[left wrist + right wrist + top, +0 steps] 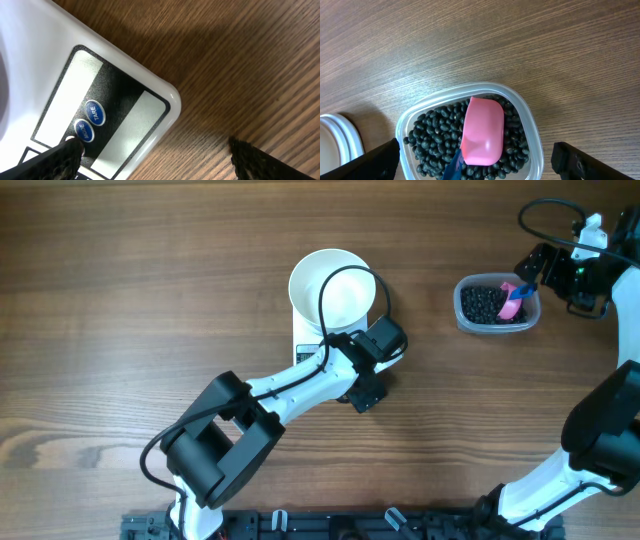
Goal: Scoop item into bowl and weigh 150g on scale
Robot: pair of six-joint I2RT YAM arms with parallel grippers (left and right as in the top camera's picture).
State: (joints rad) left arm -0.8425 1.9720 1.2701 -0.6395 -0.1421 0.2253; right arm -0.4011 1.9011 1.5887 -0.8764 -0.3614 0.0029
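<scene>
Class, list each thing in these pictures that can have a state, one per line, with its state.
Deep round white bowl, empty, standing on the scale.
Flat white rectangular digital scale, carrying the bowl.
Clear plastic tub, lidless, holding the pellets.
Small black bean-like pellets, heaped in the tub.
Pink plastic scoop, lying on the pellets.
Left gripper, open, empty.
Right gripper, open, empty.

One bowl [304, 284], one scale [60, 35], three buttons [95, 112], one clear tub [532, 134], one pink scoop [482, 131], many black pellets [432, 133]
</scene>
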